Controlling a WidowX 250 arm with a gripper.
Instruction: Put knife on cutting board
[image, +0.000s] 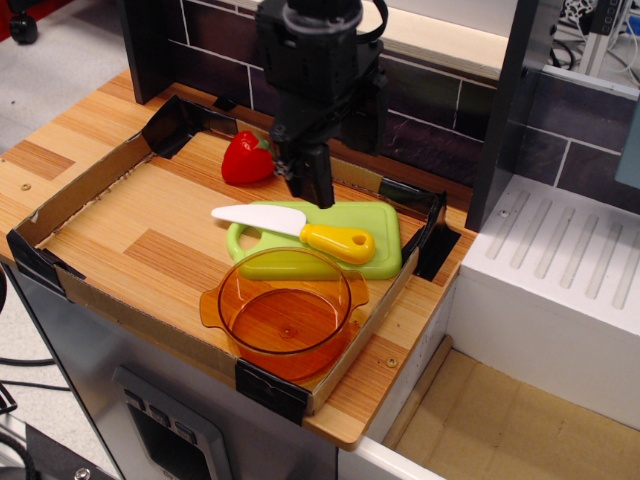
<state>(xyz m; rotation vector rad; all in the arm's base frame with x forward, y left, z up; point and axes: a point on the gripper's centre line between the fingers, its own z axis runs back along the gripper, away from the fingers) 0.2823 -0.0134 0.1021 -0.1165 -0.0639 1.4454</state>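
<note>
The knife (300, 229) has a white blade and a chunky yellow handle. It lies across the light-green cutting board (380, 238), with its blade tip sticking out past the board's left end over the wood. My black gripper (310, 187) hangs above the board's back edge, just behind the knife and apart from it. Its fingers point down and hold nothing. I cannot tell from this view how far apart the fingers are.
An orange transparent bowl (285, 312) sits right in front of the board, touching it. A red strawberry-like toy (246, 158) stands at the back left. A low cardboard wall (70, 195) with black taped corners rings the wooden tray. A white drainer (560, 260) is at right.
</note>
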